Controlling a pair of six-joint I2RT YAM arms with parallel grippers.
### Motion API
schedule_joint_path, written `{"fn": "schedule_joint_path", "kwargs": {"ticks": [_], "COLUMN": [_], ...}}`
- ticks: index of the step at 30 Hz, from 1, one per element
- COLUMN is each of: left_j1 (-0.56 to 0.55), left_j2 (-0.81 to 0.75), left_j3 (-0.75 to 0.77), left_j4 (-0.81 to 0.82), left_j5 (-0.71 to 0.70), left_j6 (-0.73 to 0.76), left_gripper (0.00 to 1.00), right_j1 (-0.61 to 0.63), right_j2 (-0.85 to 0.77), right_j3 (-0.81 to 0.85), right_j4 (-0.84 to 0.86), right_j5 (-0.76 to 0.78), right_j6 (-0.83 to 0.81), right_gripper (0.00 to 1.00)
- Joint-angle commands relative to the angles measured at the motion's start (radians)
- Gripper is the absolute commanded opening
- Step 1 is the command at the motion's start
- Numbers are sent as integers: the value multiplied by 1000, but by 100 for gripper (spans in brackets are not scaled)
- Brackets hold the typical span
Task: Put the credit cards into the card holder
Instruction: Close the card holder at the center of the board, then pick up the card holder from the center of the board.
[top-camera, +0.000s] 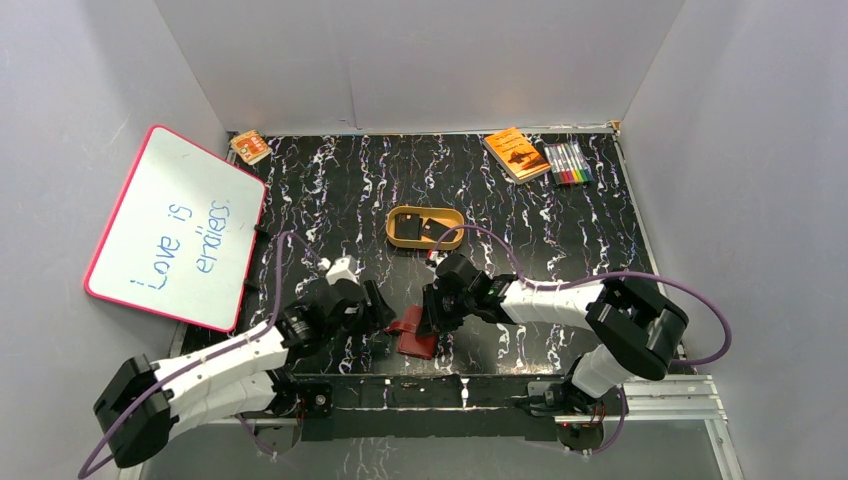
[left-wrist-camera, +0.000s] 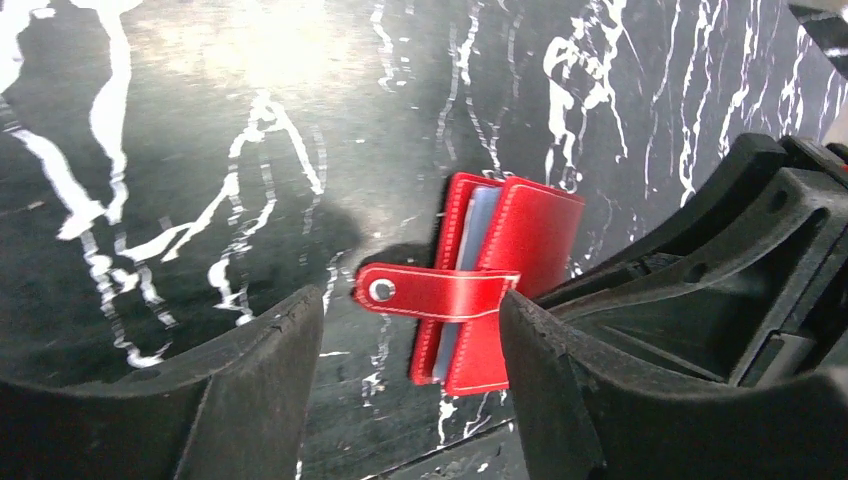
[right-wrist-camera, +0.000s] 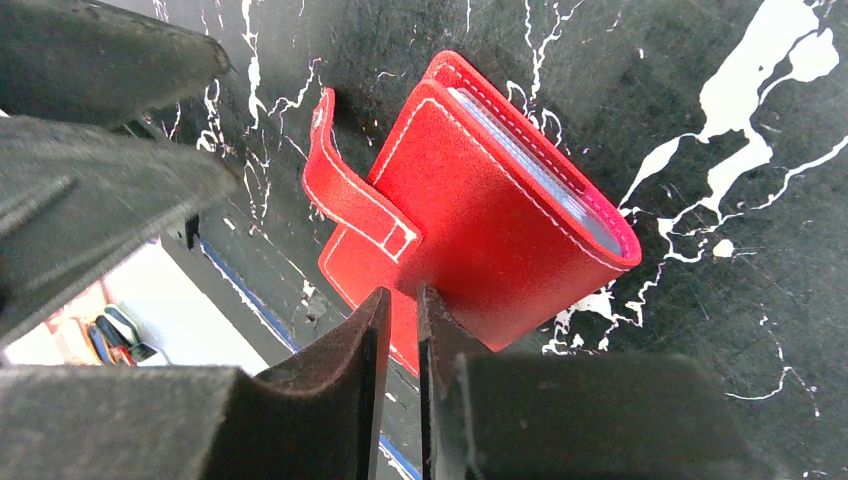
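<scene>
The card holder (top-camera: 415, 335), a small red wallet, lies near the table's front edge between both grippers. In the left wrist view the card holder (left-wrist-camera: 525, 250) shows grey-blue sleeves, and its snap tab (left-wrist-camera: 430, 292) reaches across the gap of my left gripper (left-wrist-camera: 410, 305), which is open and holds nothing. In the right wrist view my right gripper (right-wrist-camera: 402, 298) has only a narrow slit between its fingers. Its tips rest at the near edge of the card holder (right-wrist-camera: 480, 220); whether they pinch it is unclear. Dark credit cards (top-camera: 428, 230) lie in the tan oval dish (top-camera: 395, 228).
A pink-framed whiteboard (top-camera: 175, 230) leans at the left. At the back are an orange booklet (top-camera: 515, 153), a pack of markers (top-camera: 567, 162) and a small orange box (top-camera: 250, 147). White walls enclose the table on three sides. The front edge (right-wrist-camera: 250, 300) runs just beside the wallet.
</scene>
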Motion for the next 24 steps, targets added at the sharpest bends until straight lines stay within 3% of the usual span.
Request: {"fn": "schedule_joint_path", "kwargs": {"ticks": [1,8,14,19,24], "left_j1": [2,1,1,1,2], "left_j2": [130,270,356,390,408], "left_j3": [86,129,129,123,109], "left_j4": [113,194,181,136,102], "left_j5": [133,239,235,193,156], "left_j6": [97,140,135,106,84], "left_gripper": [64,66,62,52,35], "right_j1": [3,3,3,3,4], "right_j2": [23,22,20,10,-18], "right_j3": [16,21,23,26,27], "right_j4": [-2,-11,-8,-12,-16], "right_j5": [48,51,46,42,37], "right_j6": [-9,-22,-24,-29,-32], "right_gripper": [25,25,25,25,26]}}
